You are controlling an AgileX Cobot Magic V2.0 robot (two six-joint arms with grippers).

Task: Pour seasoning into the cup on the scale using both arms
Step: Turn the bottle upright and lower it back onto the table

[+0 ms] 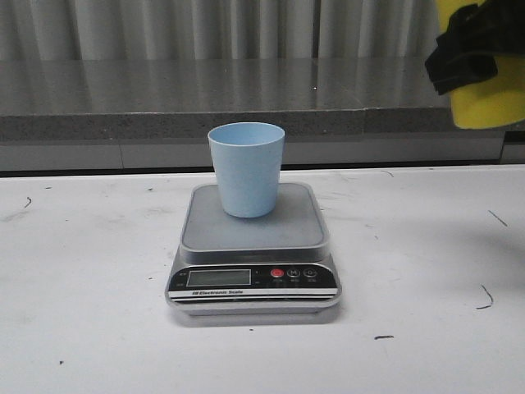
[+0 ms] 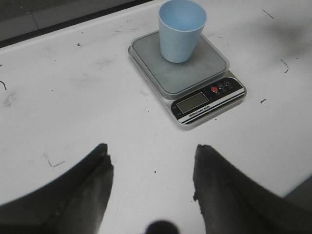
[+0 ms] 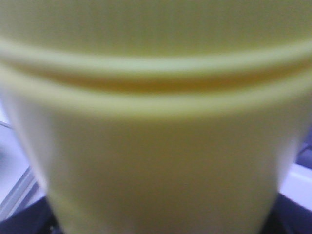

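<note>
The pale blue cup (image 1: 246, 168) stands upright on the grey platform of the scale (image 1: 254, 238) at the table's middle; both also show in the left wrist view, the cup (image 2: 181, 30) on the scale (image 2: 195, 73). The yellow seasoning bottle (image 1: 486, 98) hangs high at the far right, held by my right gripper (image 1: 463, 51), whose black fingers wrap its body. In the right wrist view the bottle (image 3: 156, 146) fills the frame, blurred, and hides the jaws. Its nozzle is out of view. My left gripper (image 2: 152, 163) is open and empty above bare table, short of the scale.
The white table (image 1: 82, 312) carries small dark marks. A grey ledge (image 1: 164, 98) and curtain stand behind it.
</note>
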